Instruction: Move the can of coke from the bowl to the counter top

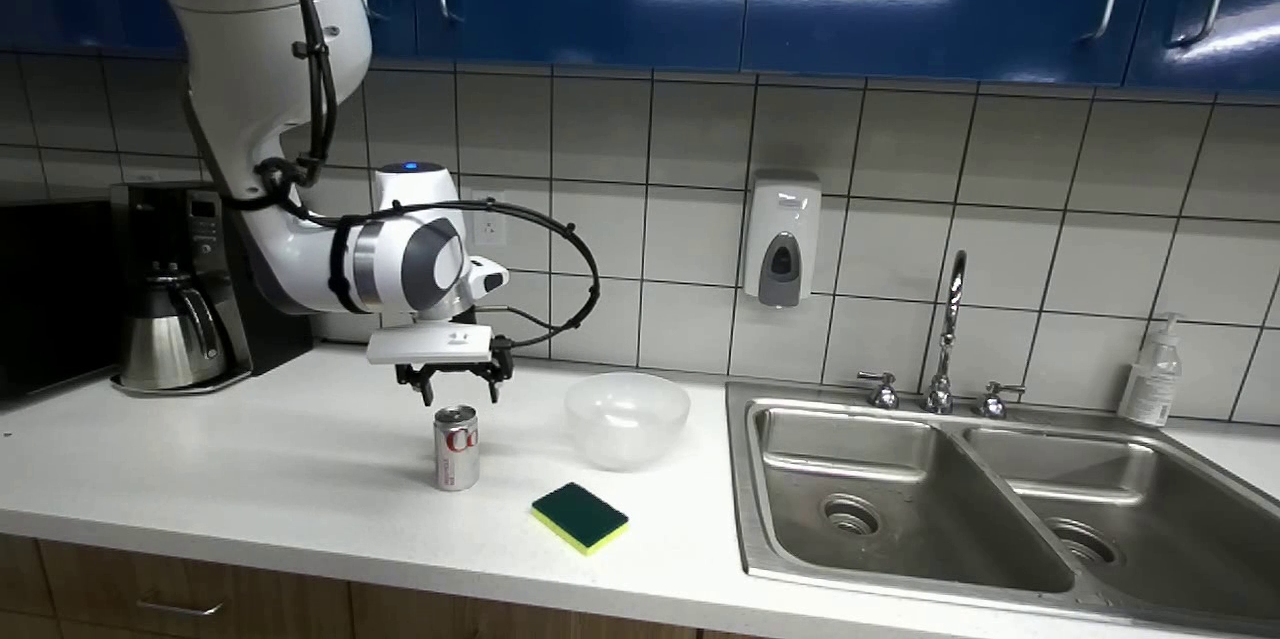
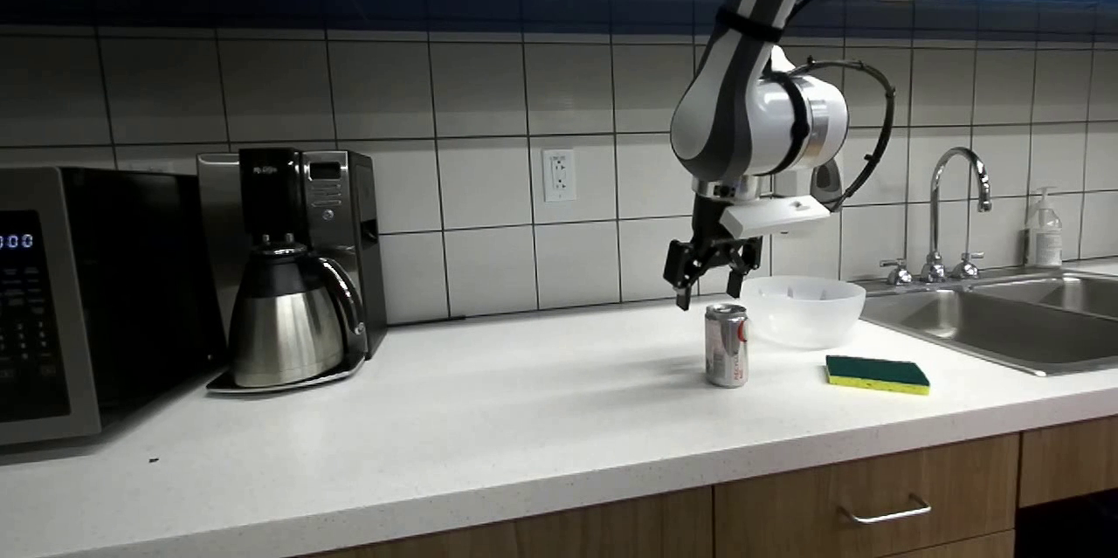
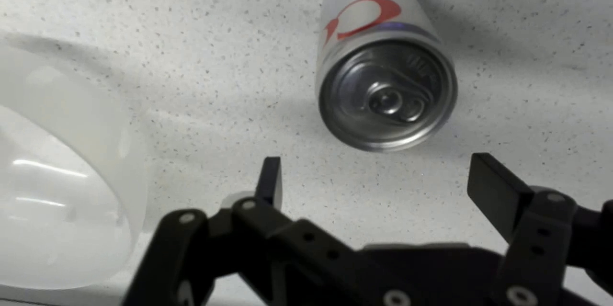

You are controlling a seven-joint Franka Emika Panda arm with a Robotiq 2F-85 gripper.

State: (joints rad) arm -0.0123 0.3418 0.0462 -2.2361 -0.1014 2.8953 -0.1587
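The can of coke [image 1: 457,449] is silvery with red markings and stands upright on the white counter top [image 1: 250,459], also seen in an exterior view [image 2: 727,348]. The translucent bowl [image 1: 627,424] stands beside it, apart from it; no can shows in it. My gripper [image 1: 461,397] is open and empty just above the can's height, its fingers pointing down. In the wrist view my gripper [image 3: 376,158] has its fingers wide apart. There the can [image 3: 368,18] lies ahead of the fingertips, not between them, and the bowl [image 3: 103,109] is at the left.
A green-and-yellow sponge [image 1: 580,519] lies on the counter in front of the bowl. The steel sink [image 1: 745,489] and faucet [image 1: 942,349] are beyond the bowl. A coffee maker [image 2: 288,305] and a microwave [image 2: 131,296] stand at the opposite end. A tiled wall is behind.
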